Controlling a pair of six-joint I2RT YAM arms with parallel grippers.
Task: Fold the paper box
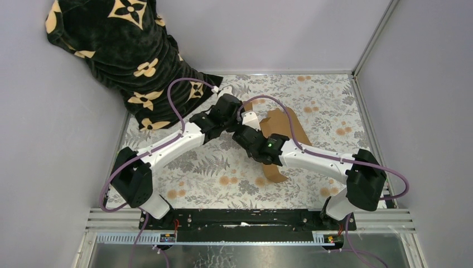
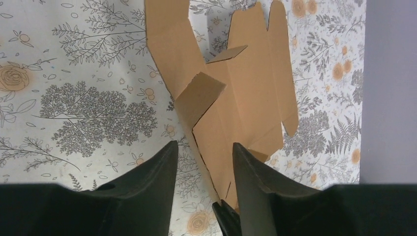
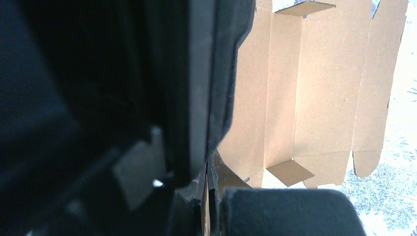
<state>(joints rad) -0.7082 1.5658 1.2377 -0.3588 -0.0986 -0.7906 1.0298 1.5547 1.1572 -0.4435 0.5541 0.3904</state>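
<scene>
The paper box (image 1: pixel 283 126) is a flat brown die-cut sheet held up off the table at its left edge, with two small flaps standing up from it. My right gripper (image 1: pixel 246 135) is shut on the sheet's near left edge. In the right wrist view a thin strip of cardboard sits clamped at the right gripper (image 3: pixel 206 173), and the sheet (image 3: pixel 319 93) spreads out beyond it. My left gripper (image 2: pixel 204 146) is open above the sheet (image 2: pixel 246 93), its fingers straddling a long panel and its edge. I cannot tell whether they touch it. From above, the left gripper (image 1: pixel 244 115) sits just behind the right one.
A black cloth with beige flower shapes (image 1: pixel 122 50) is heaped in the back left corner. A floral tablecloth (image 1: pixel 206 167) covers the table. Grey walls close in on three sides, with a metal rail (image 1: pixel 365 117) along the right edge.
</scene>
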